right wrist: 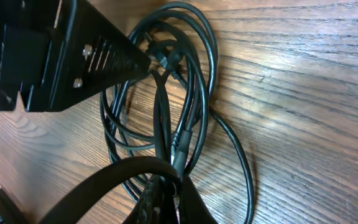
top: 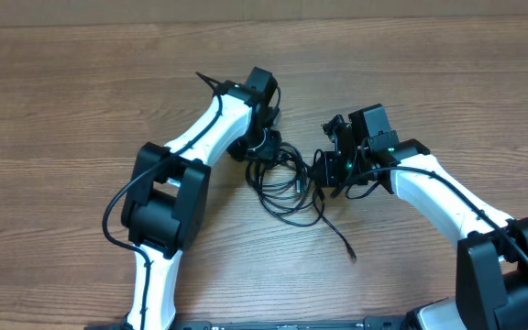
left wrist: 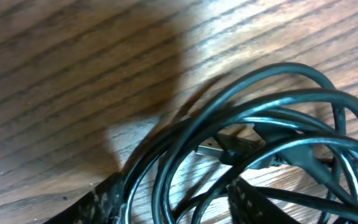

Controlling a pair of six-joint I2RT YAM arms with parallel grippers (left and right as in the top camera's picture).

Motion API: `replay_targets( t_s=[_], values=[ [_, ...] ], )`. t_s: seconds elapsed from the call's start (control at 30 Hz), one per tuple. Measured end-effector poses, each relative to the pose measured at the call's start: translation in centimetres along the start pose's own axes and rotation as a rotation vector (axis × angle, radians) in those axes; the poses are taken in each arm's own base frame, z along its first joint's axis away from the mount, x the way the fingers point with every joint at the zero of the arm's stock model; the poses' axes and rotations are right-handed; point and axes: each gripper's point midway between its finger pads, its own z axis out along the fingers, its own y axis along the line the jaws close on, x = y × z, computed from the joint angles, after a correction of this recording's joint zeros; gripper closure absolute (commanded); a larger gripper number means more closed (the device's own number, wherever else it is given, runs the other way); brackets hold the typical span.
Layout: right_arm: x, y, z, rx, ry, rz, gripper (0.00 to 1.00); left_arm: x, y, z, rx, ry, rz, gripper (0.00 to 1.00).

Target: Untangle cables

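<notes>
Overhead: cables [top: 287, 179] in tangled heap mid-table [top: 81, 92], one loose end trailing toward robot side. Left end effector [top: 262, 151] at heap's left rim, right end effector [top: 326, 172] at its right rim.

Left wrist: fingers [left wrist: 98, 202] apart, about half open. Cable loops [left wrist: 278, 118] run between them, no clamp seen. Plug [left wrist: 229, 146] lies inside loops.

Right wrist: right end effector [right wrist: 163, 186] closed, strands pinched at its tip. Loops stretch away over table to left finger [right wrist: 104, 56].
</notes>
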Motion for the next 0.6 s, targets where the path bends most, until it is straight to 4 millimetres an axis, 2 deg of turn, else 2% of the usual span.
replay_targets(
  t_s=[0.07, 0.17, 0.3, 0.43, 0.6],
  values=[
    [0.0, -0.1, 0.0, 0.003, -0.001, 0.001, 0.96, 0.1, -0.2, 0.0, -0.006, 0.001, 0.013, 0.54],
    [0.1, -0.1, 0.0, 0.004, 0.003, 0.004, 0.96, 0.4, -0.5, 0.2, -0.017, 0.011, 0.041, 0.66],
    [0.3, -0.2, 0.0, 0.007, 0.010, 0.010, 0.96, 1.3, -0.6, 0.9, -0.041, 0.036, 0.067, 0.96],
    [0.5, -1.0, 0.0, 0.057, 0.013, 0.027, 0.96, 1.8, -0.3, 1.0, -0.056, 0.039, 0.070, 0.96],
    [0.9, -4.1, -0.5, 0.231, 0.005, 0.128, 0.96, 2.5, 0.8, 0.8, -0.113, 0.060, 0.024, 0.96]
  ],
)
